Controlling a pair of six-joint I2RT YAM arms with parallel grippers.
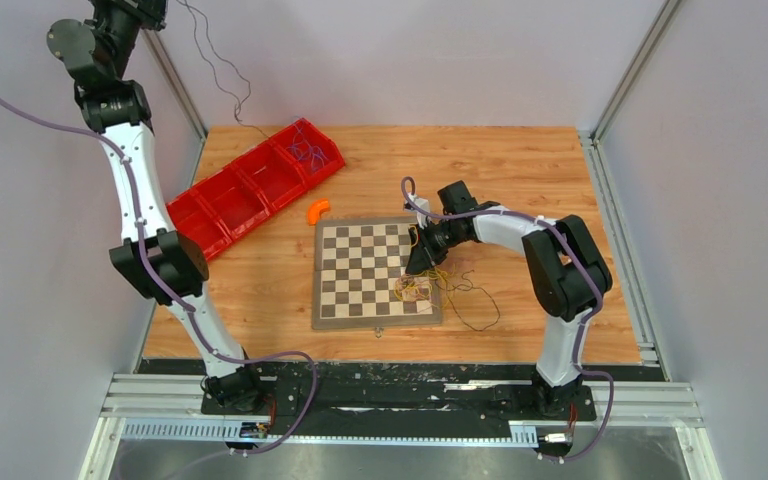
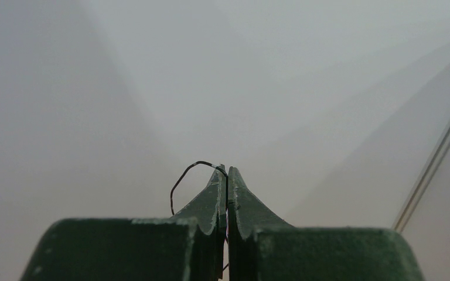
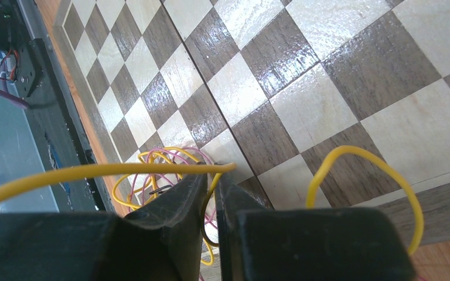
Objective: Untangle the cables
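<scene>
Two grips are on. The left gripper [image 2: 227,175], high above the far-left corner of the desk [image 1: 520,180], has its jaws pressed together on a black wire [image 2: 181,175] that hangs down toward the red bin [image 1: 250,185]. The right gripper [image 3: 215,181] pinches a yellow wire [image 3: 94,171] low over the right edge of the board [image 1: 360,270]. More cables [image 1: 415,290] lie in a yellow-and-pink clump on the board, just beside that gripper. To free the yellow strand well, I would draw it slowly up and away from the clump. I would watch whether the clump lifts with it, and regrip nearer the snag if it does.
</scene>
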